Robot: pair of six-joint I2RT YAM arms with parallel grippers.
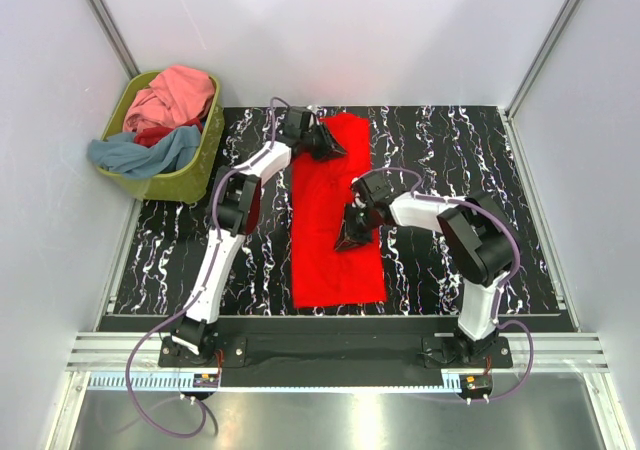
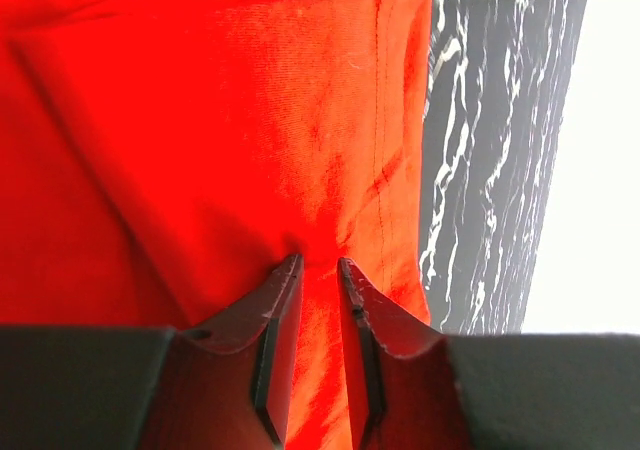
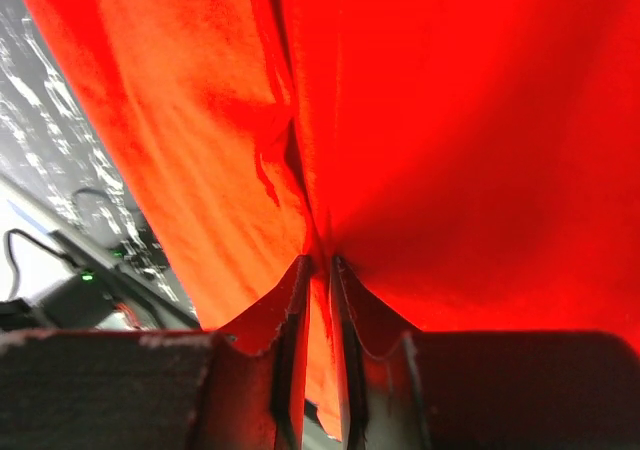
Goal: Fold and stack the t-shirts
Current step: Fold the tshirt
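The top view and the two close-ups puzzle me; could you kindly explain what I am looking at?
The top view looks down on two robot arms bolted at the near edge of the table: the left arm and the right arm. Each close-up comes from a camera on one wrist, looking along its jaws. A red t-shirt lies in a long strip on the table; both arms' jaws are closed on pinches of it. More shirts fill the green basket at the far left.

The bright red shirt (image 1: pixel 335 270) lies flat just right of the basket (image 1: pixel 190 178), folded into a long narrow strip, puckered at its far end and middle. A pink shirt (image 1: pixel 182 92), a grey-blue shirt (image 1: pixel 140 154) and a darker red shirt (image 1: pixel 152 134) sit crumpled inside the basket, heaped above its rim.
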